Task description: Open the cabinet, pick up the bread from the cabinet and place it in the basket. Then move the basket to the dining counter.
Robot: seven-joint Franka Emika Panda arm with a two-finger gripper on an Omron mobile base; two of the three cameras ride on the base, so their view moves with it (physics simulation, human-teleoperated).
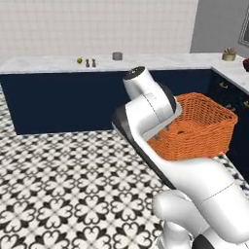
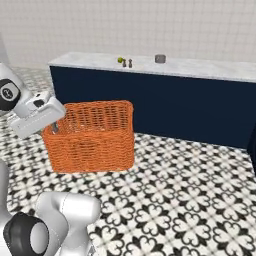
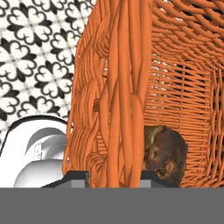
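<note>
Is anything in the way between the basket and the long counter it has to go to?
Nothing visible. The gripper is shut on the basket wall, and only patterned floor lies between it and the dining counter.

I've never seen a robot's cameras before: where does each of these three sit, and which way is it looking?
Left base view: behind the arm's left, facing the dining counter; white arm lower right.
Right base view: behind its right, same counter; arm at left, gripper on the basket.
Hand view: on the hand, against the basket rim; bread inside; dark fingertips below.
Shared: basket, counter, patterned floor.
</note>
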